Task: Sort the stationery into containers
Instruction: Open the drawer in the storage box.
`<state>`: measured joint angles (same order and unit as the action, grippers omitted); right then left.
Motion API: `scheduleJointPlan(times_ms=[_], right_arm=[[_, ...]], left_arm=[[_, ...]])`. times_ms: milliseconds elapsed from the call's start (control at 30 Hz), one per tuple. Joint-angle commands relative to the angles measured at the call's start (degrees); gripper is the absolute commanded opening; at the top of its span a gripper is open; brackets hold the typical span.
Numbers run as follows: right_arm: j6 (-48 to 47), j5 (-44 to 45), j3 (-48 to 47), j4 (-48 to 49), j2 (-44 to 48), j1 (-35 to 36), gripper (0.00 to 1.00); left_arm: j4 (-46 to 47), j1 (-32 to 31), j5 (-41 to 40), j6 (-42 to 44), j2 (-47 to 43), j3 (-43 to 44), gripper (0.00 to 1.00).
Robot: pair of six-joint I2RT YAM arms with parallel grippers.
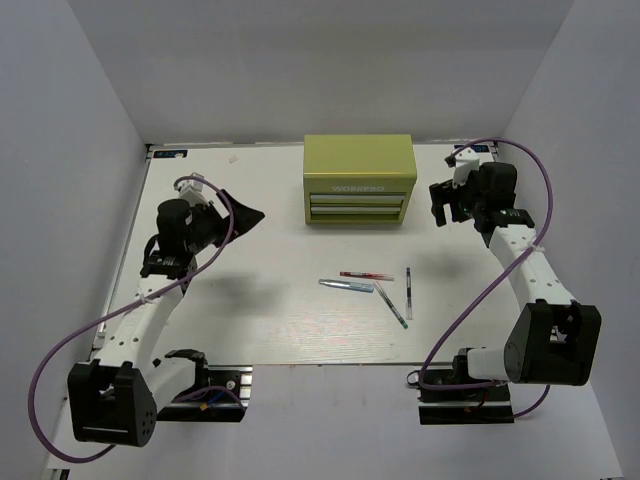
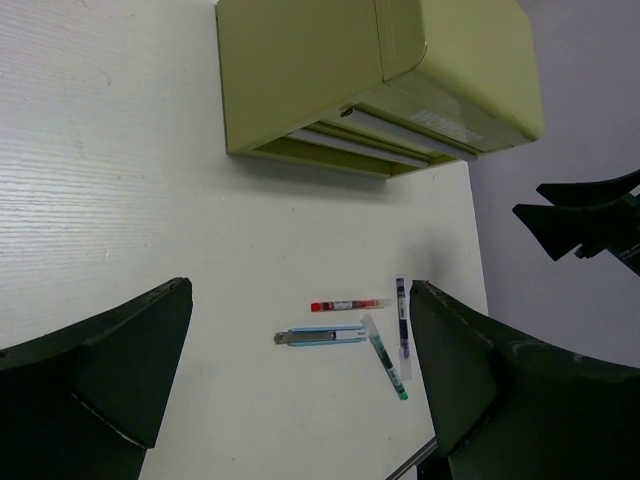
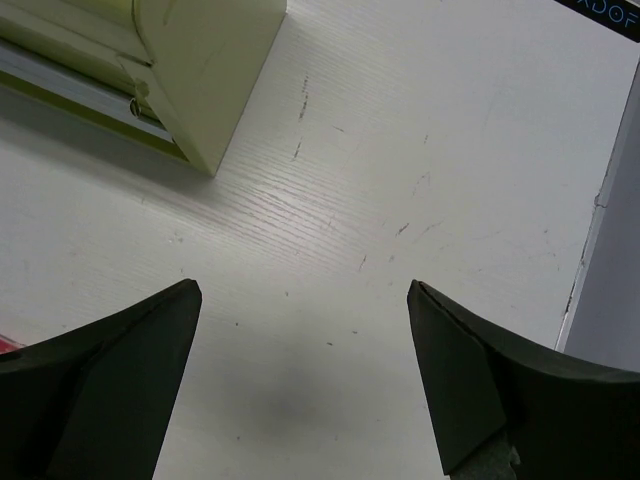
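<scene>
My left gripper (image 1: 243, 213) at mid-left and right gripper (image 1: 447, 205) at upper right hang with fingers spread and empty, ready, I judge, to open a drawer, because three pens (image 1: 366, 275) and a utility knife lie loose at centre, below the shut tool chest (image 1: 359, 180).

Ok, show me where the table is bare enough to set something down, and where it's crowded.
Widest bare patch: between the left claw and the tool chest, running down to the near edge. Another lies between the pens and the right arm. Crowded: the pens' cluster just before the chest.
</scene>
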<state>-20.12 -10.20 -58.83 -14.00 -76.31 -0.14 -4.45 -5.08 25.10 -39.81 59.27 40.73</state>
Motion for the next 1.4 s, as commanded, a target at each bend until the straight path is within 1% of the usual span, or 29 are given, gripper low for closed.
scheduleJointPlan(times_ms=[0, 67, 100, 133, 200, 333, 367, 400, 433, 467, 500, 533, 567, 600, 633, 667, 700, 733, 767, 800, 833, 900, 967, 1000, 1033, 1100, 1200, 1300, 1367], right_arm=[[-3.24, -0.87, -2.60, -1.55, 0.90, 0.05, 0.90], [-6.75, -2.10, -3.22, -3.83, 1.69, -0.12, 0.90], [-9.82, -4.63, -3.48, -4.63, 1.87, -0.12, 0.90], [-10.98, -5.35, -4.18, -6.98, 2.83, -0.21, 0.90], [-14.41, -7.98, -4.54, -8.23, 3.54, -0.03, 0.90], [-15.47, -8.87, -4.02, -8.07, 6.17, -0.03, 0.90], [-16.87, -9.22, -3.84, -8.06, 7.74, 0.05, 0.90], [-17.58, -9.84, -3.75, -7.97, 8.19, -0.03, 0.90], [-21.24, -13.24, -3.92, -9.28, 8.46, 0.05, 0.90], [-22.76, -14.84, -4.01, -9.99, 8.81, -0.03, 0.90], [-23.38, -15.64, -4.01, -10.52, 8.99, -0.03, 0.90], [-24.52, -19.73, -4.01, -10.70, 9.34, 0.05, 0.90], [-25.75, -21.34, -4.45, -11.13, 9.69, 0.05, 0.90], [-26.63, -24.23, -4.71, -10.70, 10.04, 0.05, 0.83], [-27.60, -25.91, -4.98, -9.83, 10.13, 0.05, 0.73], [-27.08, -26.45, -5.76, -8.51, 10.31, 1.79, 0.52], [-26.82, -26.89, -6.82, -6.06, 10.13, 3.03, 0.44], [-25.60, -26.72, -7.44, -5.26, 9.87, 3.56, 0.39], [-25.41, -26.63, -8.22, -4.90, 8.91, 4.27, 0.39], [-25.15, -26.28, -10.67, -4.46, 7.16, 5.32, 0.43], [-25.06, -26.10, -11.56, -4.46, 5.40, 6.63, 0.51], [-25.23, -24.96, -14.54, -4.02, 1.55, 8.57, 0.74], [-25.32, -24.18, -16.66, -2.97, -0.75, 11.64, 0.80], [-26.19, -24.08, -17.54, -2.35, -2.07, 11.66, 0.81], [-26.81, -23.73, -17.90, -2.09, -2.87, 13.57, 0.81], [-29.26, -22.33, -19.82, -2.26, -6.28, 14.55, 0.81], [-29.89, -19.70, -21.94, -1.91, -9.64, 16.92, 0.81], [-28.23, -17.24, -22.56, 1.34, -12.01, 18.42, 0.81], [-27.52, -15.12, -22.73, 3.71, -13.24, 19.03, 0.79]], left_arm=[[2.68, -1.33, 0.74, -1.31, 1.12, 0.75, 1.00], [3.57, -1.94, 0.13, -2.71, 1.82, 1.28, 1.00], [4.44, -2.56, -0.40, -2.73, 2.43, 1.28, 1.00], [5.23, -2.56, -0.41, -3.60, 3.22, 1.28, 1.00], [6.63, -3.96, -0.93, -4.40, 4.27, 1.81, 1.00], [9.00, -6.16, -1.99, -5.89, 7.09, 2.95, 0.98], [9.71, -6.17, -2.51, -6.76, 8.31, 2.95, 0.94], [10.50, -7.65, -2.51, -7.55, 9.02, 2.95, 0.91], [11.99, -8.27, -2.51, -7.56, 9.81, 3.56, 0.86], [12.70, -8.89, -2.51, -8.17, 10.69, 3.57, 0.78], [13.23, -10.20, -3.12, -8.18, 12.44, 4.18, 0.73], [13.76, -10.91, -4.00, -8.87, 13.24, 4.18, 0.69], [15.24, -11.61, -4.53, -8.88, 14.11, 4.18, 0.64], [16.04, -13.01, -5.06, -9.66, 14.82, 4.18, 0.57], [16.92, -13.72, -5.67, -10.54, 16.57, 4.18, 0.55], [18.23, -14.42, -5.68, -10.55, 17.45, 4.70, 0.55], [18.86, -15.82, -6.46, -11.25, 18.42, 5.41, 0.56], [19.47, -16.53, -6.99, -11.86, 19.30, 5.41, 0.60], [20.61, -17.15, -8.04, -11.87, 21.05, 6.20, 0.66], [21.49, -18.46, -8.66, -13.09, 21.76, 6.90, 0.72], [22.54, -19.17, -10.06, -13.71, 22.55, 6.91, 0.74], [26.22, -20.58, -12.26, -16.24, 24.66, 6.91, 0.76], [30.78, -23.38, -14.54, -18.88, 26.85, 6.20, 0.76], [32.38, -23.39, -15.34, -19.77, 27.65, 5.59, 0.76], [34.05, -24.61, -16.22, -20.65, 28.53, 4.98, 0.73], [39.06, -25.85, -19.12, -22.23, 30.29, 4.97, 0.70], [42.32, -28.14, -22.72, -24.00, 33.98, 4.45, 0.63], [42.94, -29.55, -27.10, -24.52, 36.88, 6.37, 0.63], [44.34, -31.12, -29.57, -24.52, 37.41, 6.99, 0.63]])
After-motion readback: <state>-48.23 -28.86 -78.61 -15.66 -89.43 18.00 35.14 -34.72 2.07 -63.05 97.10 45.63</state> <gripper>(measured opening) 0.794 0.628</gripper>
